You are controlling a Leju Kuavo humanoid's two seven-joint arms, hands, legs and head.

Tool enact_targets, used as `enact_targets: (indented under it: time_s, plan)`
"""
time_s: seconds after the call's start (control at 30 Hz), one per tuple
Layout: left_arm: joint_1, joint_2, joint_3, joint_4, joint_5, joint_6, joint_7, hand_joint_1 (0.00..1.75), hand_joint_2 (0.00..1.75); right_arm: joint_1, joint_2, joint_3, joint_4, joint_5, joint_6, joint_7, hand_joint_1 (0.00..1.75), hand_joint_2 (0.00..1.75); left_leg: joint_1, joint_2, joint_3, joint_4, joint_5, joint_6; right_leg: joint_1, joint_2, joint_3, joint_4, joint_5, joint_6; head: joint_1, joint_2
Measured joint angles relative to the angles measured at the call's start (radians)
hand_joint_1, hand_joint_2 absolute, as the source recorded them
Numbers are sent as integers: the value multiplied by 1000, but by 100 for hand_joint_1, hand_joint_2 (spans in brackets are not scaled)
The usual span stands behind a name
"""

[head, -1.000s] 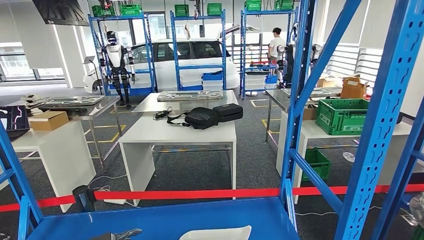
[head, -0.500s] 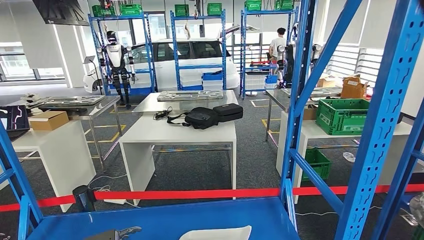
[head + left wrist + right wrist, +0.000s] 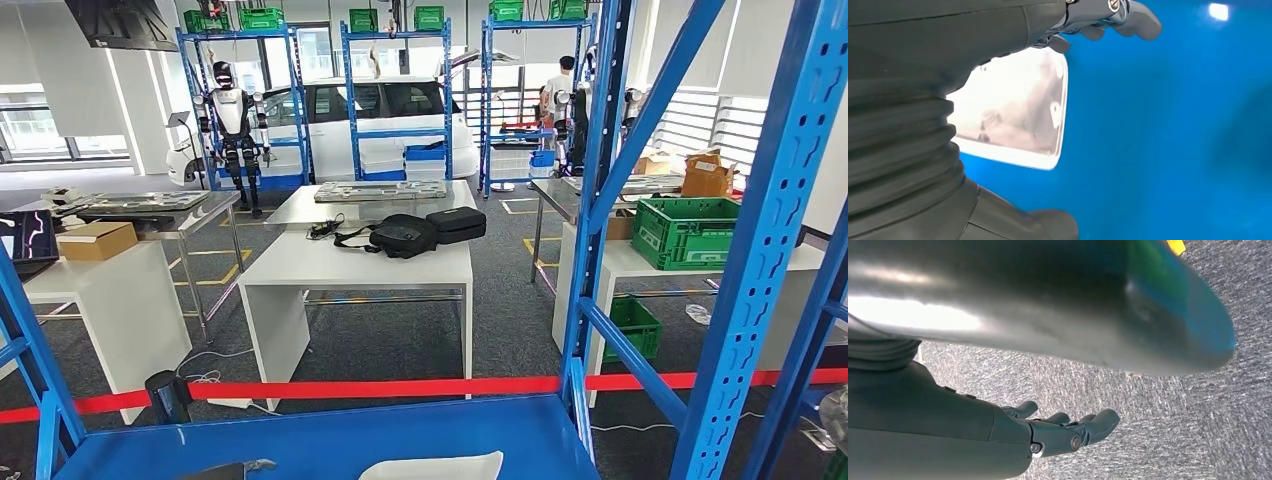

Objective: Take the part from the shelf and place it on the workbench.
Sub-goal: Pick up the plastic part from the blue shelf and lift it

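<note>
The part (image 3: 432,467) is a flat, pale, shiny plate lying on the blue shelf board (image 3: 330,440) at the bottom of the head view. My left hand (image 3: 235,468) pokes in at the bottom edge, to the left of the part and apart from it. The left wrist view shows the part (image 3: 1018,115) lying on the blue board between the left hand's fingers (image 3: 1108,20) and its thumb (image 3: 1048,225), which are spread and hold nothing. My right hand (image 3: 1068,432) hangs over grey carpet with loosely extended fingers and nothing in it.
Blue shelf uprights (image 3: 600,180) and a diagonal brace stand at the right of the shelf. Beyond a red barrier tape (image 3: 400,388) is a white table (image 3: 360,262) with black bags. A green crate (image 3: 682,230) sits on a bench at the right. A person (image 3: 567,80) stands far back.
The left hand has sunk lower at the bottom edge of the head view, so less of it shows. The person at the back has stepped to the right.
</note>
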Motion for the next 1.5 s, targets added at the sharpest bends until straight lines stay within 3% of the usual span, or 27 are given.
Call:
enact_targets:
  time_s: [0.43, 1.5]
  plan:
    - [-17, 24, -24, 11, -12, -50, -21, 0, 175, 0, 0, -7, 0, -2, -1, 9, 0, 0, 0, 0, 0, 0, -1, 1, 0, 0, 0, -1, 0, 0, 0, 0]
    - [-13, 101, -110, 45, -105, 22, 118, 0, 175, 0, 2, -18, 0, 11, -3, 14, 0, 0, 0, 0, 0, 0, -1, 1, 0, 0, 1, -2, 0, 0, 0, 0]
